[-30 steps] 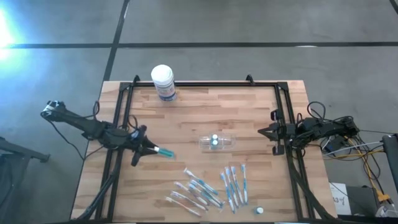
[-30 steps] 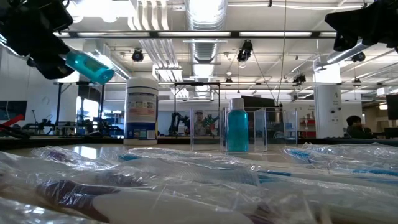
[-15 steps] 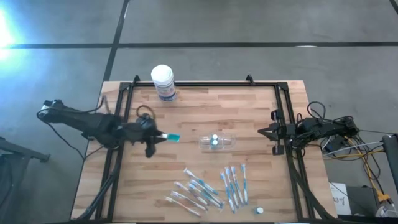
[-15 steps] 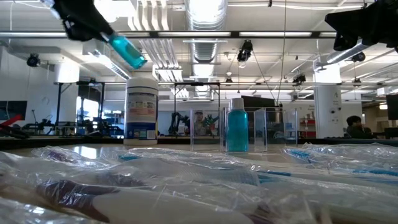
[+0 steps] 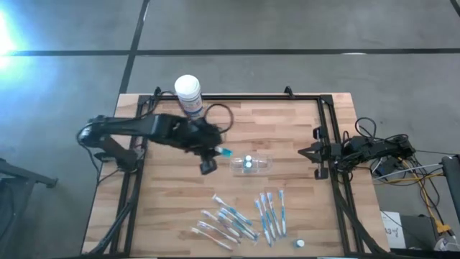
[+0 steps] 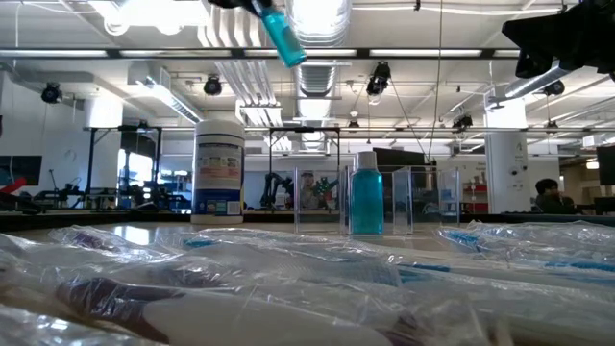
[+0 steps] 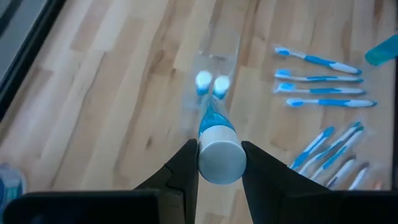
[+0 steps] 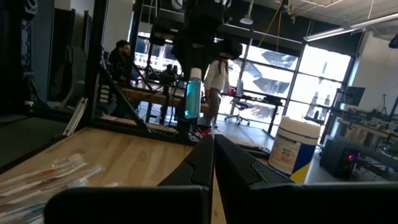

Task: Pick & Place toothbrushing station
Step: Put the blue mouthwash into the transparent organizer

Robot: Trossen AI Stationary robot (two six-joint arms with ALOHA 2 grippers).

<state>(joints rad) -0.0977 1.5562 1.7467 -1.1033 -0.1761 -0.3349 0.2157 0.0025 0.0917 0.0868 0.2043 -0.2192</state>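
The clear toothbrushing station rests flat on the table's middle, with two small blue bottles standing in it. It also shows in the left wrist view. My left gripper hovers above the table just left of the station, shut on a third small blue bottle with a white cap. My right gripper is shut and empty at the table's right edge. My left gripper pinches the bottle's white cap end between its two fingers. The fingers slant down from the table's left. The bottle's blue body hangs below the fingers, slightly tilted and high above the table.
A white round tub with a blue label stands at the far edge. Several wrapped toothbrushes lie near the front edge, with another small blue bottle beside them. Black frame rails run along the table's left, right and far sides.
My left gripper has carried the blue bottle up and toward the table's right, from near the left rail to just beside the station. The bottle has tipped from slanting sideways to nearly hanging down. My right arm has kept still.
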